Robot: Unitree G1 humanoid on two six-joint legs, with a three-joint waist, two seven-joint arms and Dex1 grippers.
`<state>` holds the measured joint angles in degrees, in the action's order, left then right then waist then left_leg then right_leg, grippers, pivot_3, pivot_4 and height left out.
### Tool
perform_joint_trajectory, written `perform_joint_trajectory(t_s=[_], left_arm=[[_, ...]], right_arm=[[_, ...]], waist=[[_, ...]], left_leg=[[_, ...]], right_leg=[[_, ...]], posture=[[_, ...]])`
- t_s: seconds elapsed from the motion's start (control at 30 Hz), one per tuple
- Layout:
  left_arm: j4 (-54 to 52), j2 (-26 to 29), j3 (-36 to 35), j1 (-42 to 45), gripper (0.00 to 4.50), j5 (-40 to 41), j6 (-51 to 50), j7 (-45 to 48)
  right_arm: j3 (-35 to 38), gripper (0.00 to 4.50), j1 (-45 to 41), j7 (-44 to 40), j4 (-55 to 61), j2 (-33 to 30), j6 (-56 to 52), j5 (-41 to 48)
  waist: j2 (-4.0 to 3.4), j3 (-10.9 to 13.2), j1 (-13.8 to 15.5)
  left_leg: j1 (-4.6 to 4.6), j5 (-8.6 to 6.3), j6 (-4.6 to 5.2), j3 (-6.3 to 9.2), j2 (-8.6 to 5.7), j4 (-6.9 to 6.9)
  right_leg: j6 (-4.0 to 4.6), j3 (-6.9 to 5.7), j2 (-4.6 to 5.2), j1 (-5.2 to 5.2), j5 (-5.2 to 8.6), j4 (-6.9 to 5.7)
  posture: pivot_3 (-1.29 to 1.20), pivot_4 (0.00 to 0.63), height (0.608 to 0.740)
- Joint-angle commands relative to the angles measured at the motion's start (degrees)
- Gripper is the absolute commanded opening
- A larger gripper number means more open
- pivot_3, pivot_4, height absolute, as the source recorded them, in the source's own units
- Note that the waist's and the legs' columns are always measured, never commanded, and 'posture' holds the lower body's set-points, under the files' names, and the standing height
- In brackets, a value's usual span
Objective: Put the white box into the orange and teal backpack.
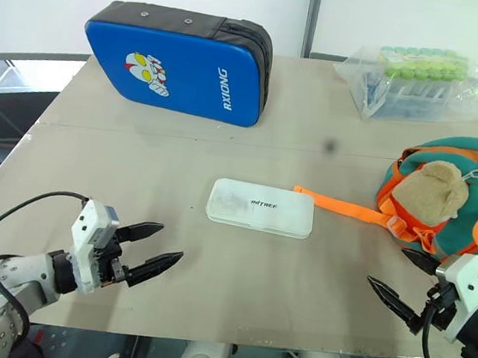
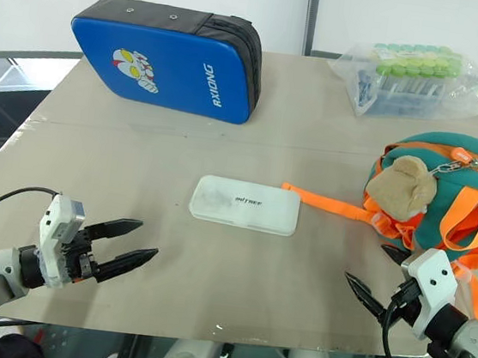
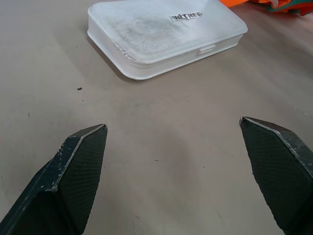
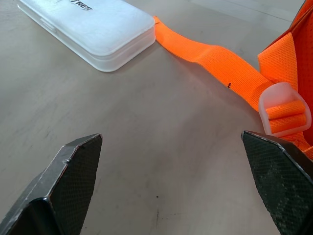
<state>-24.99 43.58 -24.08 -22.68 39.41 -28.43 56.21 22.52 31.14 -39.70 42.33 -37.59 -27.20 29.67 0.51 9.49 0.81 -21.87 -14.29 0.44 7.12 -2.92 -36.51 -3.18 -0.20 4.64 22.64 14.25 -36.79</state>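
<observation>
1. Left eye view: the white box (image 1: 261, 207) lies flat on the table (image 1: 137, 167), lid up, dark lettering showing, right out in the middle. Nothing holds it. So the job is at its very start, by my reckoning.

2. My left gripper (image 1: 156, 251) hovers over the near left part of the table, jaws spread wide, nothing between them. In the left wrist view the box (image 3: 164, 34) sits ahead of my fingertips (image 3: 83, 156), apart from them, bare tabletop between.

3. My right gripper (image 1: 400, 282) hangs at the near right, jaws wide too and empty. It is just beside the orange and teal backpack (image 1: 470, 201), close to its near edge, though I cannot tell whether it touches the fabric.

4. The backpack rests on the right side of the table, tan plush piece (image 1: 430, 194) on its face. One orange strap (image 4: 210, 58) trails across the table and its end reaches the box's right end; touching or just beside, I cannot tell.

5. Whether the backpack's zipper stands open I cannot make out from here.

6. Done so far: nothing that shows. Left to do: take hold of the box, lift it, get an opening in the backpack, put the box inside.

7. The blue padded case (image 1: 179, 62) and the bag of green-capped tubes (image 1: 419, 79) sit at the far side, well clear.
</observation>
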Motion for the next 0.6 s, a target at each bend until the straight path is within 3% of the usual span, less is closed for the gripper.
perform_joint_trajectory(t_s=[0.03,0.2,0.23,0.3,0.33,0.43,0.53,0.57,0.6], left_arm=[[-0.1,0.1,-1.1,2.1,4.43,0.4,0.2,-1.3],[0.2,-2.6,-0.3,7.7,4.43,0.9,-0.6,-6.0],[0.1,-3.0,-0.3,8.2,4.50,1.0,-0.8,-6.6],[0.1,-3.9,-0.7,9.3,3.93,2.6,-3.5,-9.2],[-0.1,-3.9,-0.5,9.6,3.42,2.6,-4.5,-10.1],[0.1,-4.9,0.2,12.1,2.23,1.5,-7.0,-15.5],[1.3,-4.4,2.9,17.6,0.65,-0.5,-13.3,-22.7],[1.8,-4.1,3.9,18.9,0.11,-1.1,-15.5,-24.5],[2.1,-4.0,4.5,19.6,0.03,-1.4,-17.0,-25.6]], right_arm=[[-0.7,4.50,-3.3,1.9,3.0,0.0,-1.7,2.1],[-5.3,4.50,-11.6,6.7,5.3,0.5,-11.2,9.9],[-6.0,4.11,-12.8,7.4,5.4,0.7,-12.3,10.9],[-7.8,3.70,-14.5,8.9,5.3,0.3,-13.8,10.5],[-9.3,3.00,-15.4,9.7,5.0,-0.3,-13.7,8.4],[-14.1,1.80,-20.4,14.1,3.1,0.2,-14.6,3.3],[-21.6,0.22,-28.3,19.0,-0.6,1.8,-17.4,-2.6],[-24.0,0.00,-30.4,19.6,-2.1,2.0,-17.9,-4.4],[-25.3,0.00,-31.6,19.8,-3.1,2.1,-18.1,-5.5]], waist=[[0.00,0.0,0.0],[0.06,0.0,0.0],[0.07,0.0,0.0],[0.07,0.0,0.0],[0.08,0.0,0.0],[0.10,0.0,-0.1],[0.18,0.0,-0.1],[0.20,0.0,-0.1],[0.19,0.0,-0.1]], left_leg=[[0.00,0.00,0.00,0.00,0.00,0.00],[0.05,0.01,-0.01,0.05,0.09,-0.04],[0.07,0.01,-0.01,0.07,0.10,-0.03],[0.03,0.01,-0.01,0.04,0.10,-0.02],[-0.03,0.01,-0.01,-0.01,0.06,-0.02],[-0.04,0.01,-0.01,-0.08,0.05,-0.02],[0.01,0.01,-0.01,-0.07,0.04,-0.03],[0.04,0.02,-0.02,-0.07,0.06,-0.03],[0.05,0.02,-0.02,-0.05,0.08,-0.03]], right_leg=[[0.00,0.00,0.00,0.00,0.00,0.00],[0.06,-0.01,-0.07,0.00,-0.12,-0.03],[0.06,-0.02,-0.09,-0.02,-0.12,-0.04],[0.11,-0.07,-0.19,0.00,-0.15,-0.02],[0.07,-0.05,-0.27,0.04,-0.37,0.02],[0.04,-0.01,-0.27,0.06,-0.38,0.06],[-0.23,0.03,-0.35,0.06,-0.35,0.05],[-0.24,0.04,-0.39,0.06,-0.36,0.02],[-0.24,0.04,-0.43,0.05,-0.35,0.00]], posture=[[0.00,0.150,0.740],[0.00,0.150,0.740],[0.00,0.150,0.740],[0.00,0.150,0.740],[0.00,0.150,0.740],[0.00,0.150,0.740],[0.00,0.150,0.740],[0.00,0.150,0.740],[0.00,0.150,0.740]])
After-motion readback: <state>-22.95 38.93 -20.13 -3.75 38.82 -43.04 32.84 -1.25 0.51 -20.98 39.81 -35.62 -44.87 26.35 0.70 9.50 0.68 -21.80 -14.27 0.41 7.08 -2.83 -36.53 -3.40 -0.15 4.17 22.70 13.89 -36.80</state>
